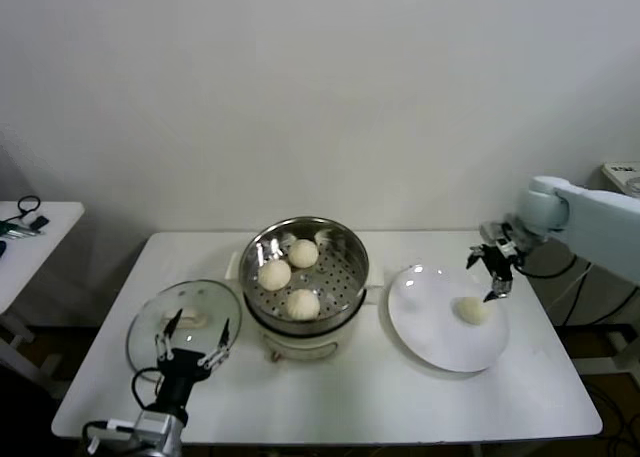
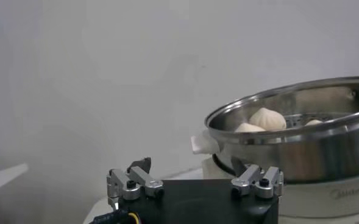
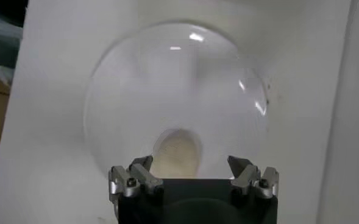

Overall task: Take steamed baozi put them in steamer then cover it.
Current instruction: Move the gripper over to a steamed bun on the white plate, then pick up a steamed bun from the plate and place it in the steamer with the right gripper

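Note:
The steamer (image 1: 305,277) stands mid-table with three baozi on its perforated tray: one at the back (image 1: 303,252), one on the left (image 1: 275,274), one at the front (image 1: 303,303). The fourth baozi (image 1: 472,310) lies on the white plate (image 1: 440,327). My right gripper (image 1: 492,273) is open and empty just above and behind that bun, which shows between its jaws in the right wrist view (image 3: 179,152). The glass cover (image 1: 185,322) lies flat left of the steamer. My left gripper (image 1: 192,345) is open, high over the cover. The steamer rim (image 2: 301,131) shows in the left wrist view.
A side table (image 1: 35,232) with small dark items stands at the far left. The table's front edge (image 1: 330,437) runs close below the steamer and plate. Cables hang off the right end beside my right arm.

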`<state>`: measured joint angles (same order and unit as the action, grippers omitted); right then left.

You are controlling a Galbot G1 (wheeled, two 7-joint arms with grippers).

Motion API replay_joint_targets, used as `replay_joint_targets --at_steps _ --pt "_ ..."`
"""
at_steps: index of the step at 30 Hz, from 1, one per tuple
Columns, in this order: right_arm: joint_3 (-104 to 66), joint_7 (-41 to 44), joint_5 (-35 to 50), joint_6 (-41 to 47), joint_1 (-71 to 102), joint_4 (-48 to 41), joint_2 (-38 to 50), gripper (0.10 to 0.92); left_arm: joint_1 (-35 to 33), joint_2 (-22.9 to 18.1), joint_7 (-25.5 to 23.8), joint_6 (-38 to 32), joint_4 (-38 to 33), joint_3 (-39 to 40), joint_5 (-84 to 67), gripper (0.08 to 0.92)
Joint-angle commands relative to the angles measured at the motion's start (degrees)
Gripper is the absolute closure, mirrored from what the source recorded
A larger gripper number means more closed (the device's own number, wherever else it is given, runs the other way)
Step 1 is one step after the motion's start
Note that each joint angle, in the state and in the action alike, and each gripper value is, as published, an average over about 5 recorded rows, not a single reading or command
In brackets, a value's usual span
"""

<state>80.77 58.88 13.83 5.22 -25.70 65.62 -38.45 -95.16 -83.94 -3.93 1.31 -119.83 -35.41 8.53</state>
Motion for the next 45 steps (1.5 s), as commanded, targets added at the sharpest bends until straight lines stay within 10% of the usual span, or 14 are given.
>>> replay_joint_targets --at_steps 1,29,45 --pt "-13.08 -0.84 -4.75 1.90 14.86 -8.96 -0.31 0.203 -0.36 -0.26 -0.03 -0.07 0.00 0.00 0.32 0.177" --pt "-14.12 -0.80 -4.32 2.58 15.01 -11.35 -5.25 0.344 -1.03 -0.79 0.22 0.02 -0.67 -0.25 0.50 0.177" --pt "22.81 2.30 31.32 8.38 -37.55 11.60 -10.68 0.347 -1.27 0.04 0.19 0.72 -1.81 0.42 -0.05 0.177"
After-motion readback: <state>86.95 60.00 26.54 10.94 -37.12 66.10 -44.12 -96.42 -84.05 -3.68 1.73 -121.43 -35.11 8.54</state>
